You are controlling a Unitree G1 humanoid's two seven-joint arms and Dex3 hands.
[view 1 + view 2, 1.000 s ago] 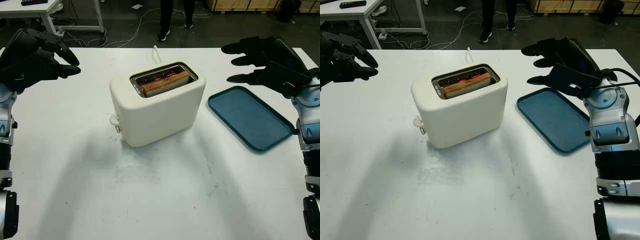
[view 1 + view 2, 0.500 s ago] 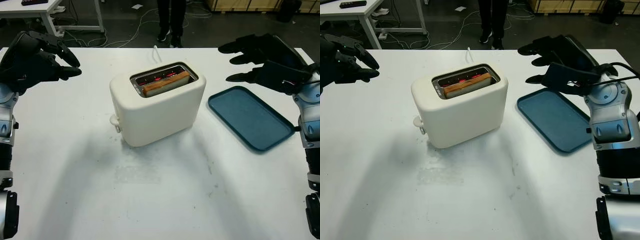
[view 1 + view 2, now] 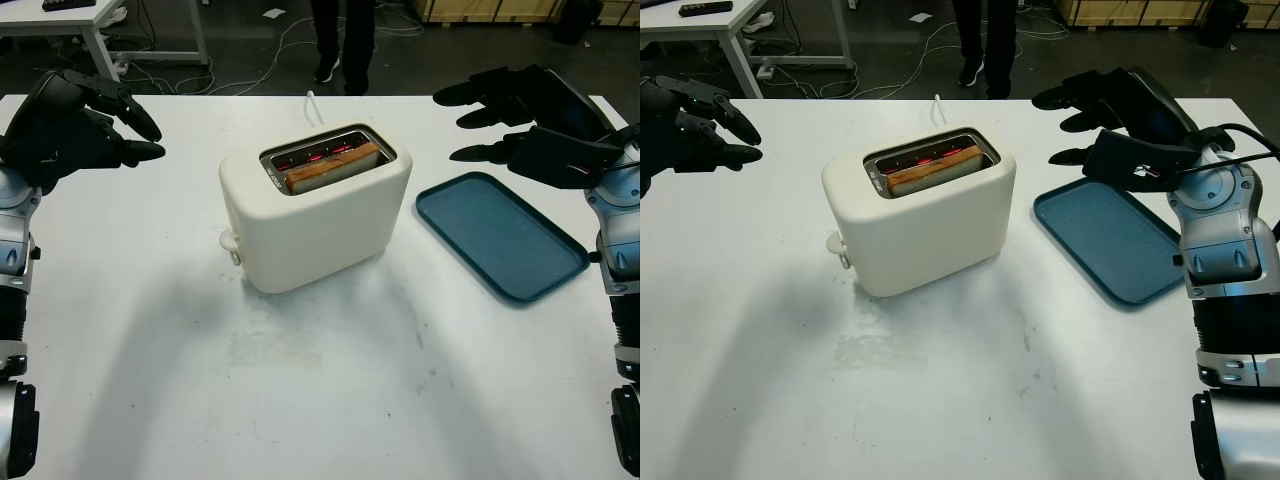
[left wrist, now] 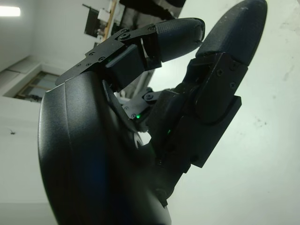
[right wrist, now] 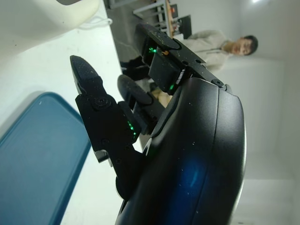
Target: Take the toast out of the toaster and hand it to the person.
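Observation:
A cream toaster (image 3: pixel 315 215) stands in the middle of the white table (image 3: pixel 300 400), its elements glowing red. One slice of toast (image 3: pixel 332 167) sits low in its slot. My left hand (image 3: pixel 140 130) hovers empty above the table's far left, well away from the toaster. Raised at the far right, my right hand (image 3: pixel 470 125) is open and holds nothing, its fingers (image 5: pixel 89 93) pointing toward the toaster over the far end of a blue tray (image 3: pixel 500 235). A person's legs (image 3: pixel 343 35) stand beyond the table's far edge.
The blue tray lies right of the toaster and has nothing on it. The toaster's white cord (image 3: pixel 312 103) runs off the far edge. Another white table (image 3: pixel 90 20) stands at the back left, with cables on the floor.
My right hand has drifted slightly left toward the toaster. The left hand has barely moved. The person's legs have moved closer together.

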